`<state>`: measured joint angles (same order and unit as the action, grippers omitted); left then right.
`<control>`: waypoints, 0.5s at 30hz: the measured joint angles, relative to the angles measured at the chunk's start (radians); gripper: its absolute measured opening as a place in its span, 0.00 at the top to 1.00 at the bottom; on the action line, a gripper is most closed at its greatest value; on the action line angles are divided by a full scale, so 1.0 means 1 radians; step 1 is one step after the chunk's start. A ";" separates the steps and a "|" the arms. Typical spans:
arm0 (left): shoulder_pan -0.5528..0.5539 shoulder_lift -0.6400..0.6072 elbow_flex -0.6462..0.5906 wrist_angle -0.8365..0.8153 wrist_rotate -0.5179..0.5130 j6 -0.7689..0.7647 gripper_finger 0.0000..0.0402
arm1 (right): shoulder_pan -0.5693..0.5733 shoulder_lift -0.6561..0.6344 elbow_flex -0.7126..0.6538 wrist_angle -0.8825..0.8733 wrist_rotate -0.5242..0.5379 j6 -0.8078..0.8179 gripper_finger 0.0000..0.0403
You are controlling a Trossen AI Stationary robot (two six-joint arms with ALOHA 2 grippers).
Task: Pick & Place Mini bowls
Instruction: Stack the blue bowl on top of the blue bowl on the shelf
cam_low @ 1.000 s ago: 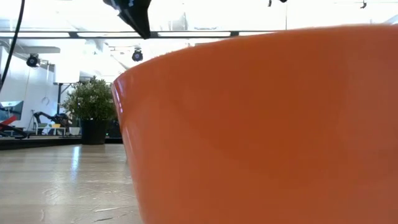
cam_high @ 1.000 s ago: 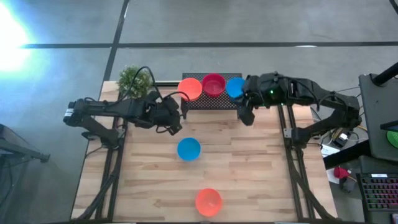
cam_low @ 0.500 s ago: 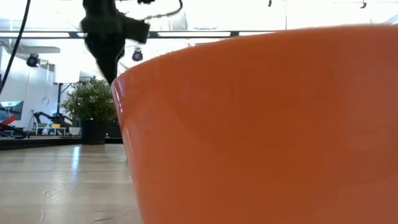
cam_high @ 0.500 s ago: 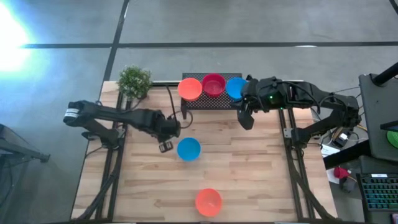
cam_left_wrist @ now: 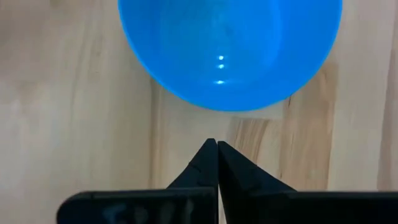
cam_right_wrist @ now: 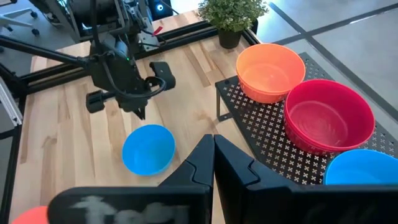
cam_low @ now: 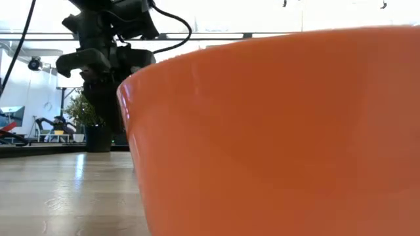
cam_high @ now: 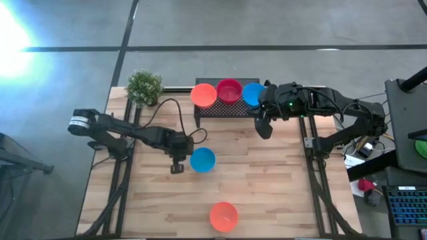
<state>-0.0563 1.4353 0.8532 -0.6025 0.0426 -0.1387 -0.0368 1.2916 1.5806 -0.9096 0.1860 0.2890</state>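
An orange mini bowl [cam_high: 223, 217] was seen standing alone near the front edge of the table [cam_high: 280, 193], so close to the low camera that its wall filled most of that view; farther in, around the table's middle, a blue mini bowl [cam_high: 202, 160] was found upright on the bare wood. The left gripper [cam_high: 177, 165] was held just beside that bowl on its left, fingers pressed together with nothing between them and their tips just short of its rim. At the back edge a black wire-mesh rack [cam_high: 227, 108] was seen carrying three mini bowls in a row: orange [cam_high: 203, 95], crimson [cam_high: 229, 91] and blue [cam_high: 251, 94]. The right gripper [cam_high: 265, 128] was held near the rack's right end, fingers closed and empty. A small potted plant [cam_high: 144, 87] was seen at the back left corner.
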 joint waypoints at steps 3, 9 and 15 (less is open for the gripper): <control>0.000 0.007 -0.023 0.061 0.012 -0.029 1.00 | 0.000 0.000 0.000 0.000 0.000 0.000 0.98; 0.000 0.051 -0.037 0.150 0.028 -0.039 1.00 | 0.000 0.000 0.000 0.000 0.000 0.000 0.98; -0.002 0.107 -0.020 0.222 0.028 -0.030 1.00 | 0.000 0.000 0.000 0.000 -0.001 0.000 0.98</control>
<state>-0.0578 1.5419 0.8333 -0.3801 0.0704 -0.1692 -0.0368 1.2919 1.5806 -0.9095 0.1852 0.2886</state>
